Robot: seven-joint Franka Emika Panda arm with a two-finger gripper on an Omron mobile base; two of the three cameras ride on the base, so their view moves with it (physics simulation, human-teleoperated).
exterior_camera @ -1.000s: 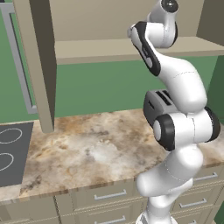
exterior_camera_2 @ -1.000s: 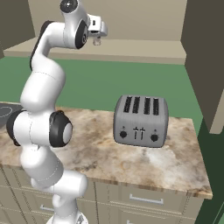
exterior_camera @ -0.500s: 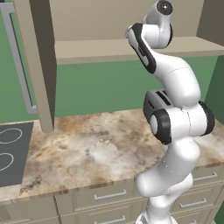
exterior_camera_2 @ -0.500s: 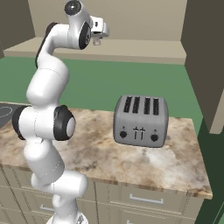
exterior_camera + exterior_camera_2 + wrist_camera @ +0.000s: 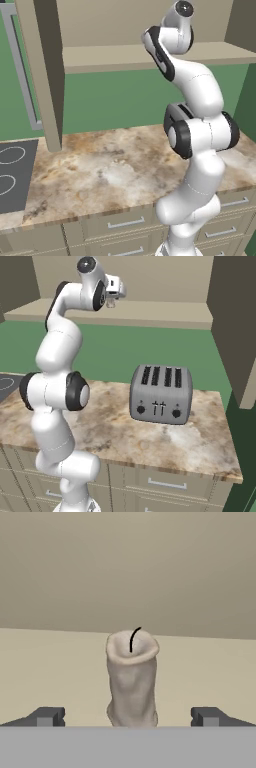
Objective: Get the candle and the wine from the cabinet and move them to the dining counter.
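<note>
Raised slightly, end effector fingers spread wide flank upright candle on cabinet shelf

Arm is built of glossy white rounded segments, joined by dark, nearly black bands at the joints. A round dark cap is set on the topmost joint. Gripper is tipped with two small dark grey blocky fingertips.

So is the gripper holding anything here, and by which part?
Nothing is held. The gripper is open, its jaws standing wide on either side of the upright candle on the cabinet shelf, not touching it.
</note>
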